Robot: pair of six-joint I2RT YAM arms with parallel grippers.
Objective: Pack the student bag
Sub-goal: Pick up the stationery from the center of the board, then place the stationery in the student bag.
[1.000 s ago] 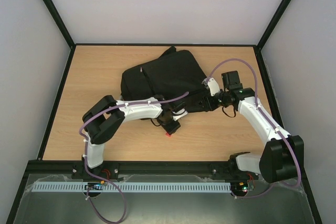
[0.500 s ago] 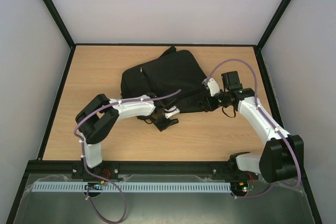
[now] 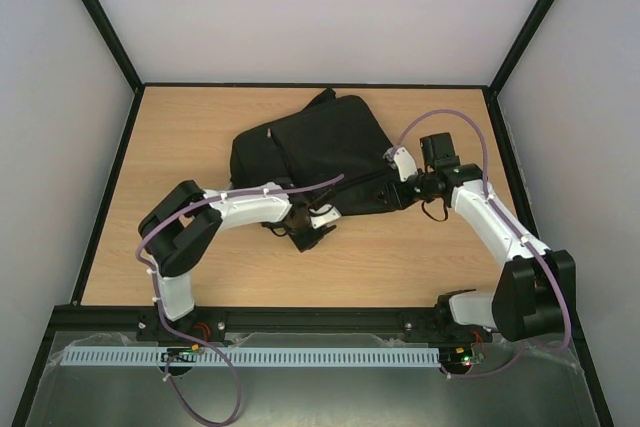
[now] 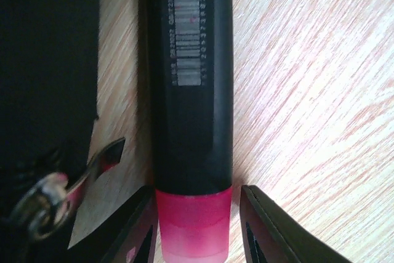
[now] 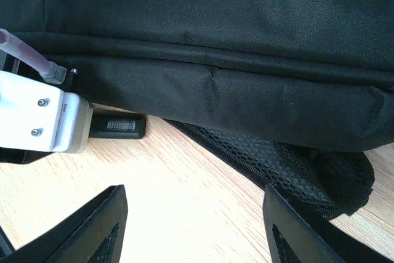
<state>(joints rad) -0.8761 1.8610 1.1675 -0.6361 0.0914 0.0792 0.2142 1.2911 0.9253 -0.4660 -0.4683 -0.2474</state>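
between the prongs of the left tool point(image 4: 198, 229), which stand apart with a sliver of gap each side, lies the pink end of a black marker point(image 4: 191, 90) on the desk point(image 4: 308, 90). the student bag point(image 4: 49, 60) sits just to that tool's left. right tool point(image 5: 191, 226) gapes empty, bag just ahead.

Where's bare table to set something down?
Free: the table left of the student bag up to the wall, and the near strip between left arm and right arm. Crowded: the bag's near edge, with the left gripper, marker and right gripper.

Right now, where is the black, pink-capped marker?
Left wrist view: the marker lies on the table beside the bag, cap between the fingers of the left gripper.
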